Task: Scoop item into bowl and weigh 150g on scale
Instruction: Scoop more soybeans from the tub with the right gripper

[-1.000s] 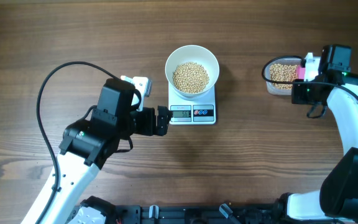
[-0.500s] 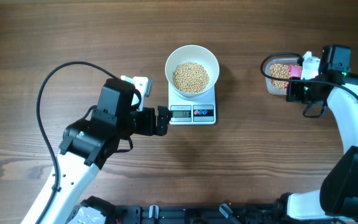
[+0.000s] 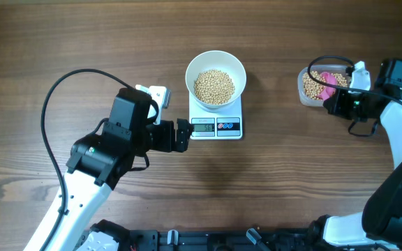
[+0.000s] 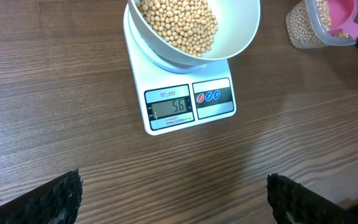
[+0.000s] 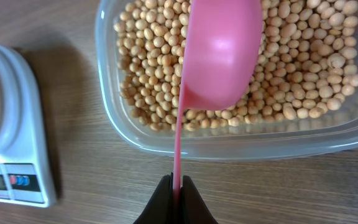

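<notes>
Over clear tub (image 5: 229, 149), right fingers (image 5: 163, 202) clamped on pink scoop (image 5: 222, 50) handle: dig deep into soybeans (image 5: 303, 74), lift level. Left fingers (image 4: 51, 199) apart near scale (image 4: 185, 106); white bowl (image 4: 238, 31) part-full.

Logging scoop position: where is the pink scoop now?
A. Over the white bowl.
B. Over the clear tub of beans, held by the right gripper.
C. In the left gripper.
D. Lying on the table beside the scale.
B: the right wrist view shows the pink scoop over the clear tub, its handle pinched in the right gripper.
</notes>
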Robot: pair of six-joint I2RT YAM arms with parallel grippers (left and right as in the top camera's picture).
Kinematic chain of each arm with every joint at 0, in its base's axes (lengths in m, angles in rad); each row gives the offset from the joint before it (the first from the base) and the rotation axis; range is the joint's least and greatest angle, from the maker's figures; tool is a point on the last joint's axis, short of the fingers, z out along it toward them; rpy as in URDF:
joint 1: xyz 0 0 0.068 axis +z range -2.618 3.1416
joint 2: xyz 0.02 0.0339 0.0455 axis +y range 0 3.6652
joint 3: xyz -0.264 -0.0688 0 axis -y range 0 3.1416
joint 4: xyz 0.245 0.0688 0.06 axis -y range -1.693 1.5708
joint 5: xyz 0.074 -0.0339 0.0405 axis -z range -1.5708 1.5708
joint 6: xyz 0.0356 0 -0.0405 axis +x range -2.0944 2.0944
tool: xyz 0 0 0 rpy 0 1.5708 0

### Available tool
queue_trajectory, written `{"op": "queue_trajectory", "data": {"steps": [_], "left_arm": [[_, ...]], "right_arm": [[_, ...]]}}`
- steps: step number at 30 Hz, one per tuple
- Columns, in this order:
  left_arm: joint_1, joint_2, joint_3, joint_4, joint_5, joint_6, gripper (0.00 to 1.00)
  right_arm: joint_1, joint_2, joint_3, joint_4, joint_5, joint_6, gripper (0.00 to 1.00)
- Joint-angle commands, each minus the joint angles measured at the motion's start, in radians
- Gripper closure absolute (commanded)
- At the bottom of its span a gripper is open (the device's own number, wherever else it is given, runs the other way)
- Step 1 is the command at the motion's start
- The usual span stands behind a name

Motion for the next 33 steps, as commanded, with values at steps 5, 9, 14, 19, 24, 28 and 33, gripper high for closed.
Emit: {"op": "queue_trajectory", "data": {"steps": [5, 9, 14, 19, 24, 28, 33], "left_arm": [[-0.005, -0.003, 0.003, 0.002, 0.011, 0.009, 0.0], [-0.005, -0.003, 0.003, 0.002, 0.011, 0.009, 0.0], [-0.005, -0.003, 0.003, 0.002, 0.011, 0.009, 0.0], [-0.005, -0.003, 0.003, 0.002, 0.011, 0.009, 0.0], [-0.005, -0.003, 0.003, 0.002, 0.011, 0.009, 0.0], [-0.005, -0.003, 0.003, 0.002, 0.011, 0.009, 0.0], [-0.005, -0.003, 0.003, 0.002, 0.011, 0.009, 0.0]], "right_arm": [[-0.04, 0.014, -0.014, 0.015, -0.162, -0.003, 0.96], [-0.062, 0.024, -0.027, 0.024, -0.194, -0.003, 0.96], [-0.103, 0.054, -0.082, 0.055, -0.288, 0.0, 0.96], [-0.143, 0.066, -0.111, 0.053, -0.349, 0.0, 0.96], [-0.174, 0.066, -0.114, 0.054, -0.403, 0.0, 0.96], [-0.186, 0.066, -0.114, 0.056, -0.447, 0.001, 0.96], [-0.199, 0.072, -0.114, 0.071, -0.472, 0.034, 0.96]]}}
